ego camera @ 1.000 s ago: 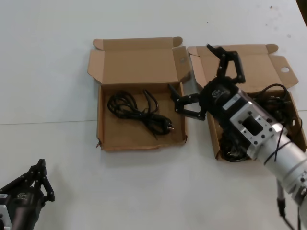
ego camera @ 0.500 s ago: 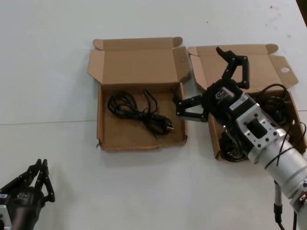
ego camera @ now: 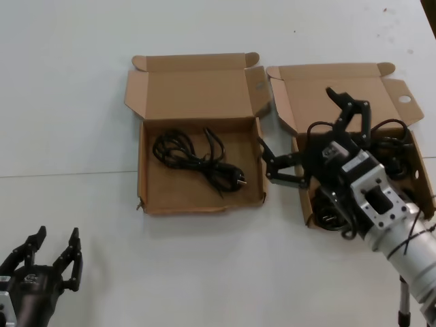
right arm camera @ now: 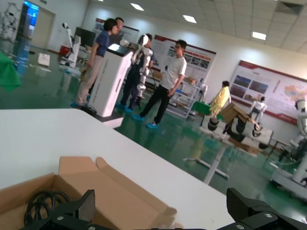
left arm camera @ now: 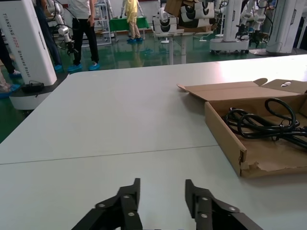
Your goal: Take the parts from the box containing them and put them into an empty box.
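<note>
The box with a round hole point(ego camera: 405, 99) in its flap stands at the right point(ego camera: 320, 88), with black cables point(ego camera: 392, 139) piled inside it. My right gripper point(ego camera: 315, 136) hovers over that box's left wall, wide open and holding nothing; in its own view it is also open point(right arm camera: 162, 203). The box with the ragged wall point(ego camera: 170, 187) lies to the left and holds one coiled cable point(ego camera: 197, 160). The left wrist view shows that box's torn wall point(left arm camera: 225, 139) and the cable point(left arm camera: 259, 124). My left gripper point(ego camera: 51, 262) rests open near the table's front left corner, open too in the left wrist view point(left arm camera: 162, 191).
Both box lids stand folded back toward the far side. White table point(ego camera: 218, 272) stretches in front of the boxes. A thin seam point(ego camera: 68, 174) crosses the table. People and other robots stand far off on the green floor point(left arm camera: 144, 48).
My right gripper has drawn back from the left box's right wall toward the right box, still open and empty. The left gripper's fingers have spread apart.
</note>
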`<state>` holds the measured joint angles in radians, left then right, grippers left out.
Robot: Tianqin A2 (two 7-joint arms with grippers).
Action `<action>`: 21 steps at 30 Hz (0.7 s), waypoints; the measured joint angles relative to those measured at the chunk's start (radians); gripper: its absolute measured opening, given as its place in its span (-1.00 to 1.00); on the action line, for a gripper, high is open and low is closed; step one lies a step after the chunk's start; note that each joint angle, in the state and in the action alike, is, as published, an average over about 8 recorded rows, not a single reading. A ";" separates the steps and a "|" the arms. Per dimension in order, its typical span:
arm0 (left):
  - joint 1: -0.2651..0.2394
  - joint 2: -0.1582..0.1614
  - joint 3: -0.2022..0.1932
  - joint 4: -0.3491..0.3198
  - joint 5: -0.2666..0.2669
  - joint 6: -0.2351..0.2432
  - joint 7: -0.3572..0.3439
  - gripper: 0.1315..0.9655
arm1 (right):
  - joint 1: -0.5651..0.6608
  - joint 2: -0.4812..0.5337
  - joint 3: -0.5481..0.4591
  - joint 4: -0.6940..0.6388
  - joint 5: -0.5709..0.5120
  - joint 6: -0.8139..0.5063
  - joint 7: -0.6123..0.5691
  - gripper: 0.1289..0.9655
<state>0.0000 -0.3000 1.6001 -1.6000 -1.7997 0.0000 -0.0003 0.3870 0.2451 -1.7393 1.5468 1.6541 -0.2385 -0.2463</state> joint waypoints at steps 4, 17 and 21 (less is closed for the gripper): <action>0.000 0.000 0.000 0.000 0.000 0.000 0.000 -0.40 | -0.024 0.003 0.009 0.003 0.009 0.015 0.000 1.00; 0.000 0.000 0.000 0.000 0.000 0.000 0.000 0.15 | -0.103 0.015 0.037 0.014 0.039 0.063 0.000 1.00; 0.000 0.000 0.000 0.000 0.000 0.000 0.000 0.31 | -0.128 0.018 0.046 0.017 0.048 0.078 0.000 1.00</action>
<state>0.0000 -0.3000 1.6001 -1.6000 -1.7998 0.0000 -0.0002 0.2595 0.2632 -1.6935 1.5642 1.7020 -0.1602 -0.2463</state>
